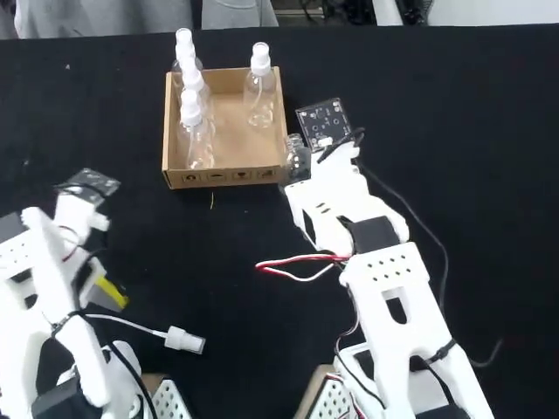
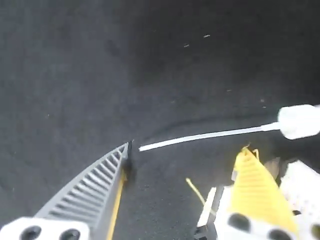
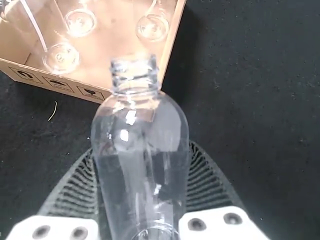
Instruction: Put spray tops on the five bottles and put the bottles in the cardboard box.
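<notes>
My right gripper (image 1: 301, 164) is shut on a clear bottle (image 3: 137, 145) with no top on its open neck (image 3: 132, 70). It holds it just off the front right corner of the cardboard box (image 1: 171, 131). Several bottles with white spray tops (image 1: 260, 58) stand in the box (image 3: 172, 45). A loose spray top (image 1: 185, 340) lies on the black table at the front left, its thin tube (image 2: 200, 136) pointing toward my left gripper (image 2: 185, 150). That gripper (image 1: 100, 301) is open, and its grey finger (image 2: 95, 195) has its tip next to the tube's end.
Black cloth covers the table (image 1: 472, 113). Red and white wires (image 1: 293, 266) loop out beside the right arm in the middle. The two arm bases (image 1: 349, 397) stand at the near edge.
</notes>
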Available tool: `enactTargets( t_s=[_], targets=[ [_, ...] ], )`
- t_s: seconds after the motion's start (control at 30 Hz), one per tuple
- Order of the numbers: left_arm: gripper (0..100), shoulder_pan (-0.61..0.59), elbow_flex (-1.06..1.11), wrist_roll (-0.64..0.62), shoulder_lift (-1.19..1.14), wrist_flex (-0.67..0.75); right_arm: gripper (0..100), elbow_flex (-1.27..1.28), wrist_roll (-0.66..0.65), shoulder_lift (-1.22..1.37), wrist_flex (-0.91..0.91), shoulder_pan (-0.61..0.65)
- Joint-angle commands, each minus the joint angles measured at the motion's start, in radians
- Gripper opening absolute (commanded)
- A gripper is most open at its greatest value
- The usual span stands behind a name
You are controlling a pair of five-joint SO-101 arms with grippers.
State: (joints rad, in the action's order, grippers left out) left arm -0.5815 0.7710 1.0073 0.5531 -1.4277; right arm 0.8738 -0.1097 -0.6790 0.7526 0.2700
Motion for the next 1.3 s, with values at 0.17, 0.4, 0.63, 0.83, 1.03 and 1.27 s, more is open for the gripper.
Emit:
enactTargets(
  t_s=[0.17, 0.4, 0.63, 0.83, 1.03, 1.27],
  targets=[
    [31, 0.163, 0.019, 0.008, 0.014, -0.020, 1.2, -0.010, -0.003, -0.041, -0.029, -0.020],
    [31, 0.295, 0.021, 0.008, 0.014, -0.109, 1.2, -0.012, -0.003, -0.041, -0.029, -0.021],
    [31, 0.440, 0.061, 0.014, 0.014, -0.109, 1.2, -0.012, -0.003, -0.041, -0.029, -0.021],
    [31, 0.561, 0.108, 0.012, 0.014, -0.069, 1.2, -0.012, -0.003, -0.041, -0.029, -0.021],
    [31, 0.624, 0.220, 0.008, 0.014, 0.080, 1.2, -0.012, -0.003, -0.041, -0.029, -0.021],
    [31, 0.693, 0.280, 0.005, 0.014, 0.161, 1.2, -0.012, -0.005, -0.041, -0.029, -0.021]
  ],
)
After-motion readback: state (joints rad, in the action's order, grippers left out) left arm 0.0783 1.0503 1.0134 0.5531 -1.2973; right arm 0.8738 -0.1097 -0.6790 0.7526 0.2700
